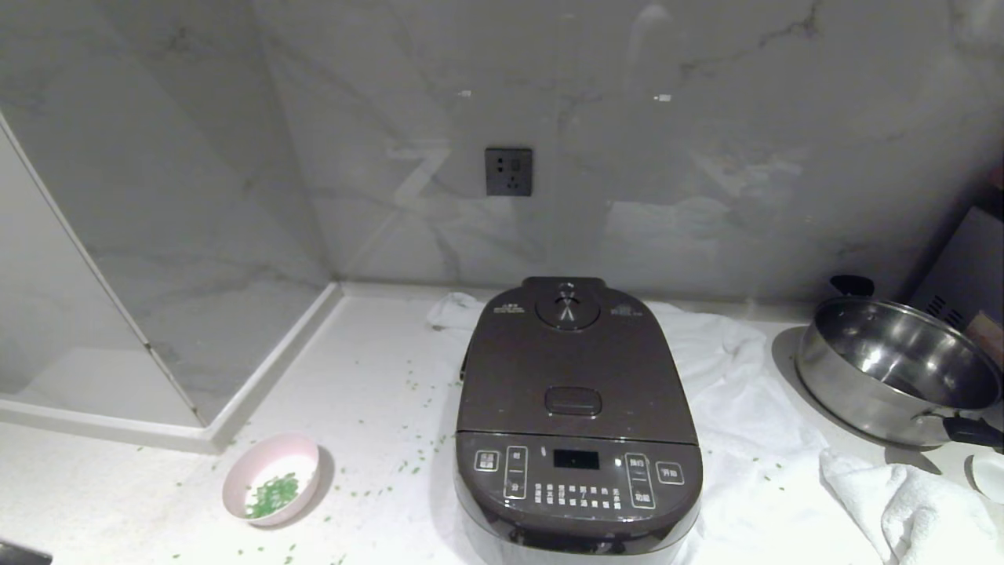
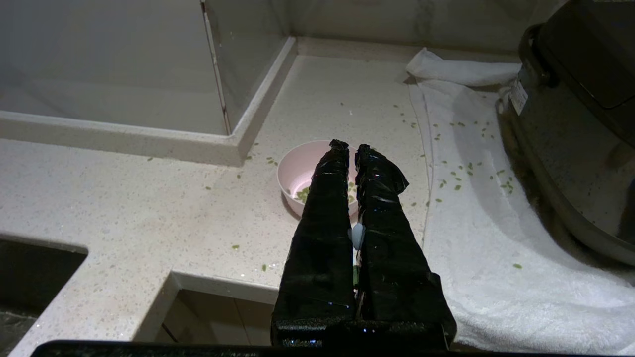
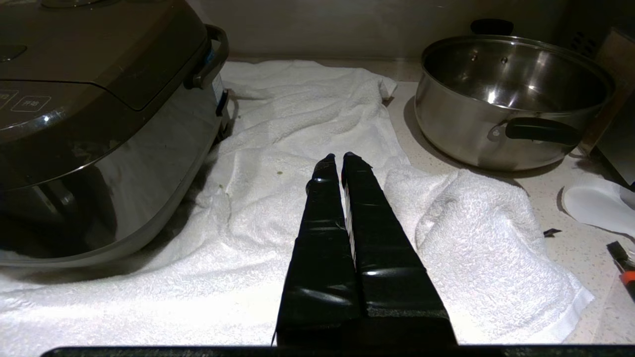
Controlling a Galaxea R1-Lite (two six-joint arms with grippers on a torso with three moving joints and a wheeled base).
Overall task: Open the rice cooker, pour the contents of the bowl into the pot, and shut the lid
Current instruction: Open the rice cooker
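Head view showed the bowl [image 1: 271, 479] with green contents [image 1: 272, 494] left on the tabletop [image 1: 376, 377], the rice cooker [image 1: 576, 424] centre, lid [image 1: 569, 361] down. Both pincers (left pincer [image 2: 351, 148], right pincer [image 3: 337, 157]) were pressed together, empty. Pressing the oval button [image 1: 573, 401] squarely should release it.

I had a pale speckled counter [image 1: 369, 369] in front of me, running back to a grey marble wall [image 1: 706, 157] with a dark socket [image 1: 508, 171] set in it. A white towel [image 1: 753, 439] was spread across the middle, bunched into a thick fold at the near right. Far right sat a shiny steel pan [image 1: 894, 369] with black handles, touching nothing else. Little green bits [image 1: 416, 463] were scattered over the counter. Near left, I caught the dark edge of a sink [image 2: 34, 267].
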